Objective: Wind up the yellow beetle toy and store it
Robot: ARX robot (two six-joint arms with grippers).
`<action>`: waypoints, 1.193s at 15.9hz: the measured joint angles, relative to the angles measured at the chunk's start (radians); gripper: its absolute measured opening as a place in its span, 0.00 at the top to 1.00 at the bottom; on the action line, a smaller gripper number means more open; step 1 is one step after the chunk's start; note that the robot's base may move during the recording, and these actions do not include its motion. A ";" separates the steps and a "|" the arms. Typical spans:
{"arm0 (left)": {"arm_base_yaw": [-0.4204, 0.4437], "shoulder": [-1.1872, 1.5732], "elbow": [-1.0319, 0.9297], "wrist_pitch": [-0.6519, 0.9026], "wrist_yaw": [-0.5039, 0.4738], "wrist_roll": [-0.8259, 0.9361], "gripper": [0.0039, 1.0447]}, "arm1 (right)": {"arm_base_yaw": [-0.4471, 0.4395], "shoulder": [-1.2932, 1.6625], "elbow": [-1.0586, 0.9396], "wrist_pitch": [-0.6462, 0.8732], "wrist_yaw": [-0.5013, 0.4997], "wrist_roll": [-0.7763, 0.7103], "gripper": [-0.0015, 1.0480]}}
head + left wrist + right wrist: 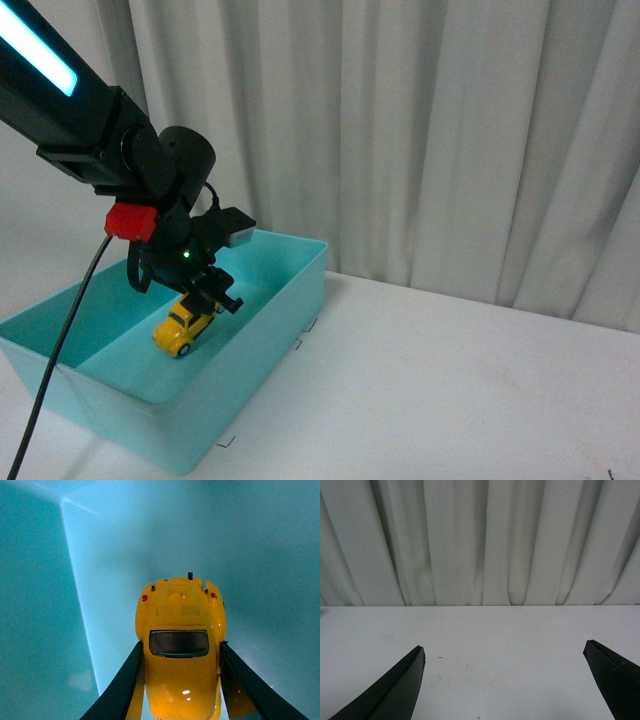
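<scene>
A matte black, box-shaped left arm segment (60, 110) fills the upper left of the front view, with a glowing cyan light strip (38, 48) along its face. Next to it is a rounded black joint housing (180, 160). Just below sits a small red plastic block (132, 221), and a tiny green indicator light (186, 254) glows on the black wrist. A grey-faced box module (238, 232) juts to the right. A thin black cable (50, 380) runs to the lower left edge. The left gripper (212, 298) has slim black fingers (120, 690). The right gripper (504, 652) has smooth, tapering matte black fingers (390, 695).
</scene>
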 joint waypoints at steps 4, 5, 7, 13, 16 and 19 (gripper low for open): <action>-0.005 0.013 0.000 -0.028 0.008 0.013 0.31 | 0.000 0.000 0.000 0.000 0.000 0.000 0.06; -0.005 0.007 0.000 -0.035 0.018 0.013 0.21 | 0.000 0.000 0.000 0.000 0.000 0.000 0.06; -0.005 -0.024 0.000 -0.034 0.040 0.002 0.05 | 0.000 0.000 0.000 0.000 0.000 0.000 0.06; 0.044 -0.525 -0.174 0.062 0.262 -0.037 0.06 | 0.000 0.000 0.000 0.000 0.000 0.000 0.06; 0.103 -0.856 -0.456 0.431 0.412 -0.201 0.20 | 0.000 0.000 0.000 0.000 0.001 0.000 0.06; 0.028 -1.073 -0.794 0.830 0.371 -0.445 0.53 | 0.000 0.000 0.000 0.000 0.000 0.000 0.06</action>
